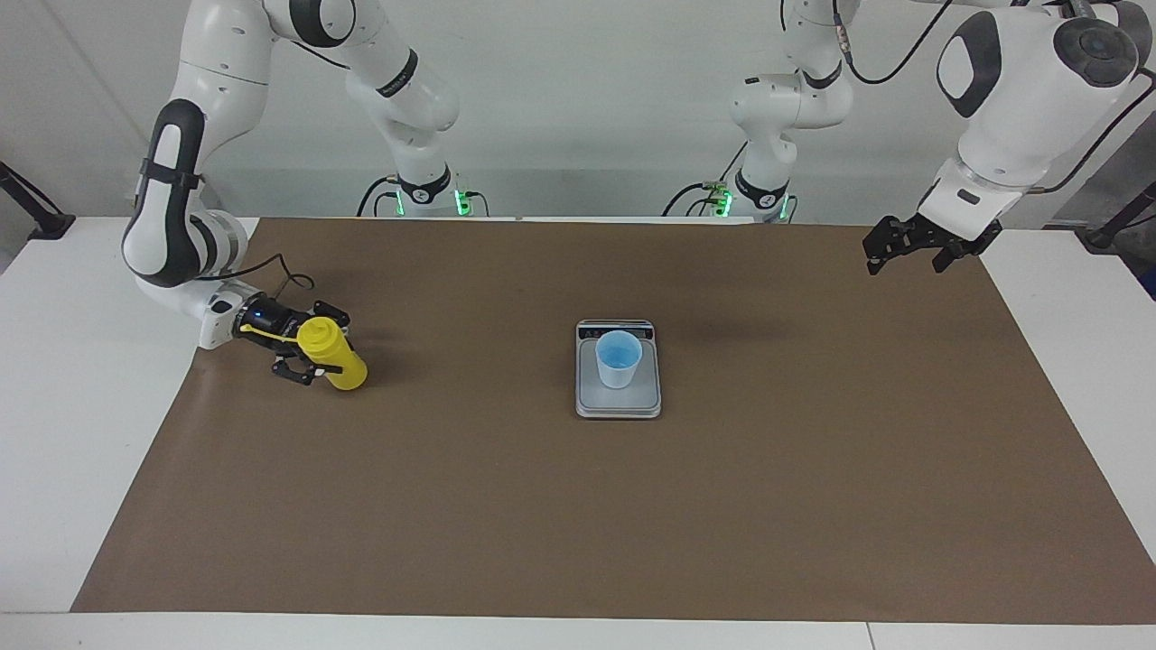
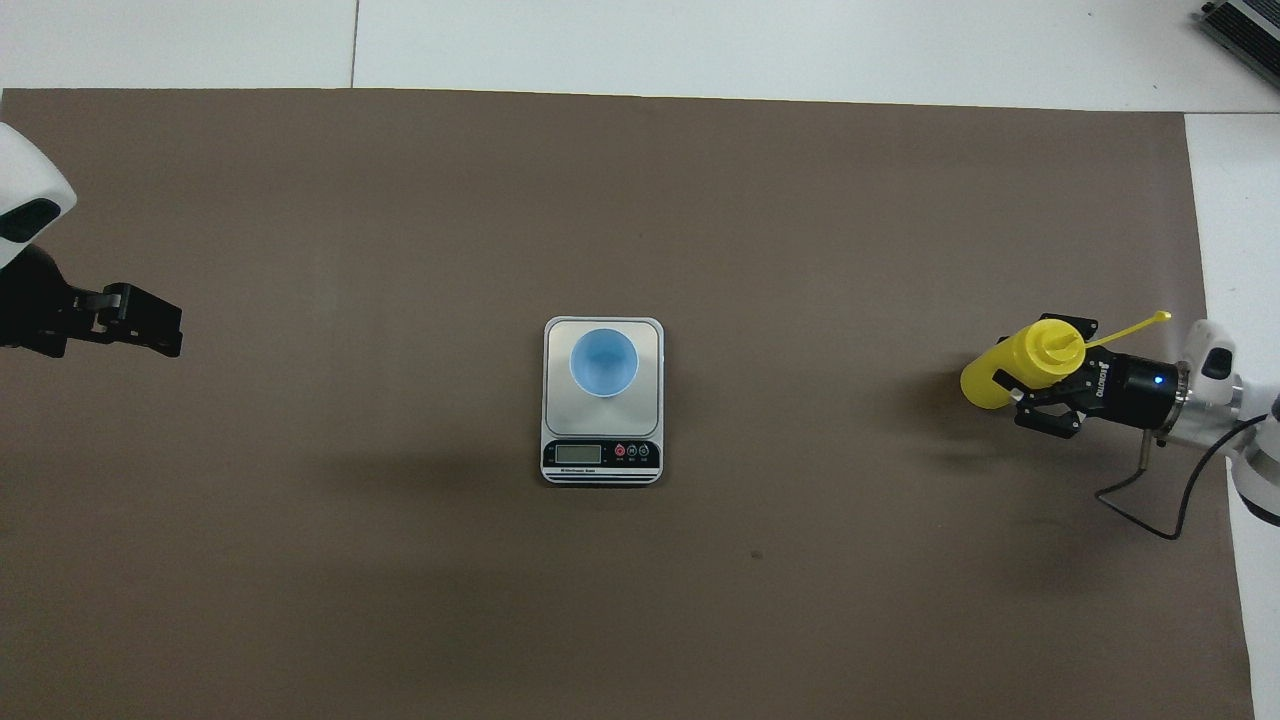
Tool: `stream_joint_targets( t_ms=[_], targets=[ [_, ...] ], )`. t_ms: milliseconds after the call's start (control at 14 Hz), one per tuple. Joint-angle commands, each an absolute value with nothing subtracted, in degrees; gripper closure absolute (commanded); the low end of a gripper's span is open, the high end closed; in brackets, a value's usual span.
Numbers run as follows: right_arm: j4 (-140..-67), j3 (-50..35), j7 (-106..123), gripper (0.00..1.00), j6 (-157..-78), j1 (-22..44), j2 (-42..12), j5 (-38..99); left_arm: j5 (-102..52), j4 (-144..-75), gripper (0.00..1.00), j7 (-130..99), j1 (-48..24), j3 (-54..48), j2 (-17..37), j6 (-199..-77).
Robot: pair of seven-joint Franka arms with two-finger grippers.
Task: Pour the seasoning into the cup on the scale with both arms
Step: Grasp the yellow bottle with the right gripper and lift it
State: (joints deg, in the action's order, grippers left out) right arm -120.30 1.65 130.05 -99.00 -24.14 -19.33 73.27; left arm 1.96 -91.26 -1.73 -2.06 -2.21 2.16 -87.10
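A brown mat (image 1: 578,506) covers the white table (image 1: 54,433), and nothing lies on it between the right gripper (image 1: 312,348) and the scale (image 1: 619,402). The scale sits at the middle of the mat, its dark display strip (image 2: 601,454) at the end nearer the robots. The light blue cup (image 1: 619,359) stands upright on the weighing plate; whether it holds anything cannot be told.

The right gripper is low over the right arm's end of the mat, turned sideways, its fingers on either side of the yellow seasoning bottle (image 1: 332,354) just below the nozzle. The bottle stands slightly tilted, its cap strap (image 2: 1130,329) sticking out over the wrist. Scale and cup lie well apart from this gripper, toward the table's middle.

The left gripper (image 1: 906,250) waits in the air over the left arm's end of the mat, fingers parted and holding nothing, well apart from the scale.
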Motion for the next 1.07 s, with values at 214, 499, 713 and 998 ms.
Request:
stream_joint_targets(
  t_ms=[214, 499, 713, 998],
  targets=[
    [-121.02, 1.49, 124.90, 0.62, -109.58, -15.40, -10.56, 74.36, 2.55, -93.43, 0.00, -1.76, -1.85, -2.29, 0.44, -88.24],
    [-121.02, 1.41, 121.56, 0.62, -115.99, -9.25, -8.79, 74.36, 2.55, -93.51, 0.00, -1.76, -1.85, -2.29, 0.44, -88.24],
    [-120.59, 1.41, 116.03, 0.62, -124.33, -2.05, -8.26, 74.27, 2.55, -93.43, 0.00, -1.76, -1.85, -2.29, 0.44, -88.24],
    [-120.67, 1.41, 113.30, 0.62, -139.09, 7.71, -9.40, 74.18, 2.55, -93.43, 0.00, -1.76, -1.85, -2.29, 0.44, -88.24]
  ],
)
